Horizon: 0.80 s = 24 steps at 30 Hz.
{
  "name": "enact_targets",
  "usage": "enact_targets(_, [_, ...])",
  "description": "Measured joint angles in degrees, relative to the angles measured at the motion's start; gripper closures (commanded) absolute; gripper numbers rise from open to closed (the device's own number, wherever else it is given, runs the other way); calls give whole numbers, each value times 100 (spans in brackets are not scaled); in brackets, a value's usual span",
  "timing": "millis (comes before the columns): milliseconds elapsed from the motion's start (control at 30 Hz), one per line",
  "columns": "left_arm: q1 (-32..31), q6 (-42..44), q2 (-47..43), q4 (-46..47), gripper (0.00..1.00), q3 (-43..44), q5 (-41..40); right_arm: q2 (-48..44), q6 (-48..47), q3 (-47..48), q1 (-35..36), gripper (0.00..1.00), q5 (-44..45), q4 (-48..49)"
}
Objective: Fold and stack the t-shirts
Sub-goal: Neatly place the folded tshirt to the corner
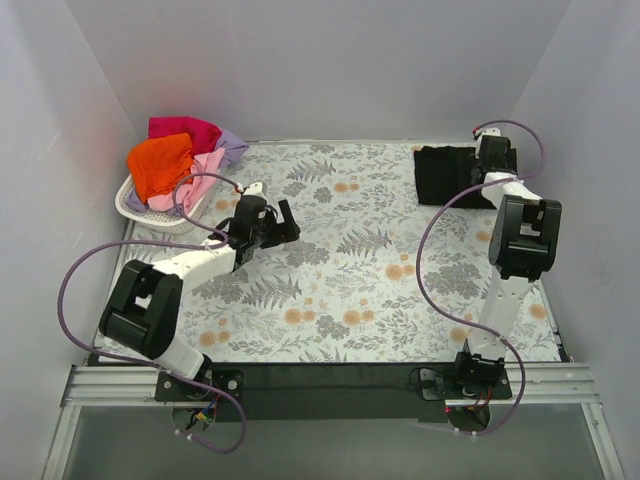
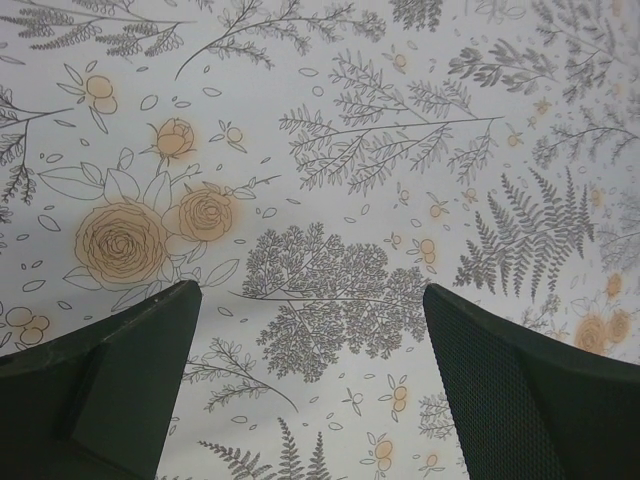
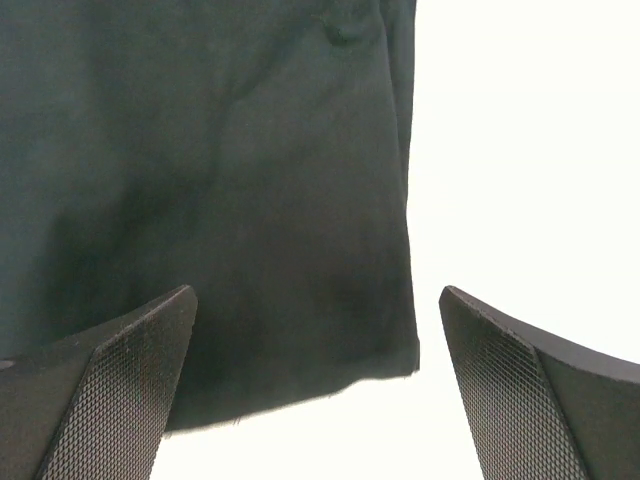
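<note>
The right claw point(image 3: 317, 295) is wide open and holds nothing; it hangs just over the black t-shirt point(image 3: 200, 150) at the far right corner of the table point(image 1: 350, 260). The left claw point(image 2: 312, 288) is wide open too, with nothing in it, over the bare flowery top on the left side, near the white basket point(image 1: 135, 205). What could go wrong? If the right claw pulls away too low, a finger could catch the soft cloth and drag the fold open, and then the folding would need doing again. The black t-shirt also sits close to the far right edge, so a push could slide it off. At the basket, the shirts lie in a heap, so the left claw might grab two at once or tip the light basket over. The black t-shirt looks flat and neat, folded into a small dark block with straight sides and a few soft creases. The orange t-shirt point(image 1: 160, 165), pink t-shirt point(image 1: 205, 170), red t-shirt point(image 1: 185, 128) and purple t-shirt point(image 1: 232, 145) are bunched up in and behind the basket at the far left, not folded yet
</note>
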Motion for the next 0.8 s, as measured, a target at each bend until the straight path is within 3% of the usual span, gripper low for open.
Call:
enact_targets(200, [0,26,-693,81,14,-173,-15,-1102,343,-1526,190,2,72,833])
enact_targets(400, [0,74,-1554,105,14,-461,-181,-2212,688,-2660,560,2,-24,994])
enact_targets(800, [0,197,-3134,-289,14,-758,-595,-4030,1657,-3786,1878,2,-1967,221])
